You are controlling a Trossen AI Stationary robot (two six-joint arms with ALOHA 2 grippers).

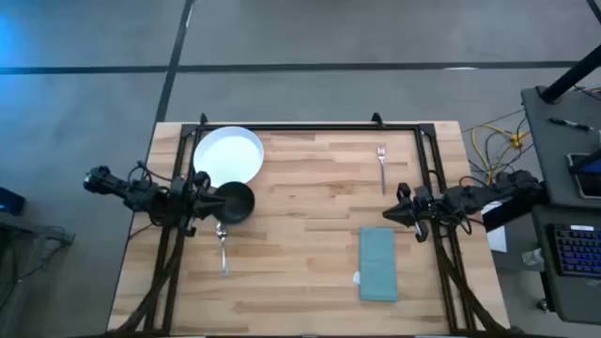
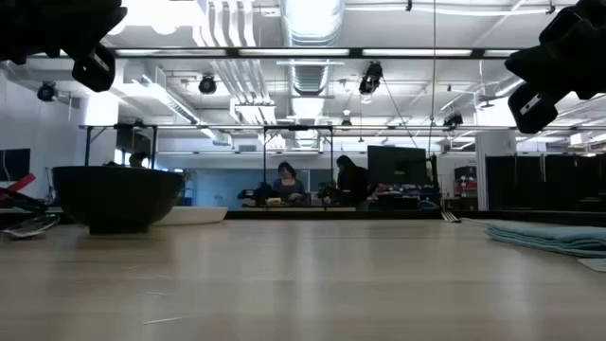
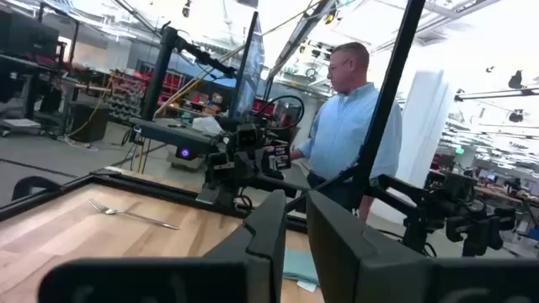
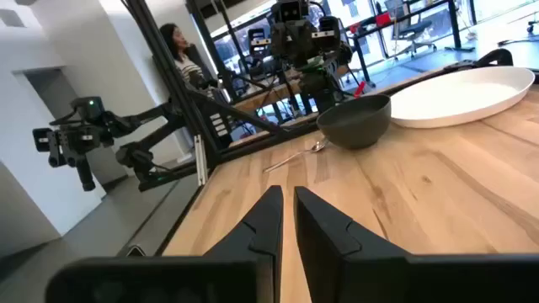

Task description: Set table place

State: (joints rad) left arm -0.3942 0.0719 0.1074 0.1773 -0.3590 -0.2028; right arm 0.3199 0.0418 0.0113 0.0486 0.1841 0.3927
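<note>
Items as I read them from my station, high view unless noted.

Table [image 1: 300, 272]: light-wood plank top with a black frame, filling the middle of the frame.

Plate [image 1: 228, 155]: round, white, upper left of the tabletop.

Bowl [image 1: 235, 202]: black, just below and right of the plate, touching or overlapping its rim. In the low view it stands at left [image 2: 117, 197].

Spoon [image 1: 223, 249]: silver, lying lengthwise directly below the bowl, left of centre.

Fork [image 1: 382, 164]: silver, upper right of the tabletop, well apart from the plate, lying lengthwise.

Napkin [image 1: 377, 264]: teal, folded, lower right of the tabletop, below the fork.

Left gripper [image 1: 208, 199]: at the left edge of the table, tips just beside the bowl. My left wrist view shows the fingers [image 3: 268, 229] nearly together with only a narrow gap, gripping nothing.

Right gripper [image 1: 387, 215]: at the right side of the table, between the fork and the napkin, above the wood. My right wrist view shows its fingers [image 4: 265, 223] likewise nearly together and empty.

Person [image 3: 349, 126]: in a light blue shirt, standing beyond the table in the left wrist view.
</note>
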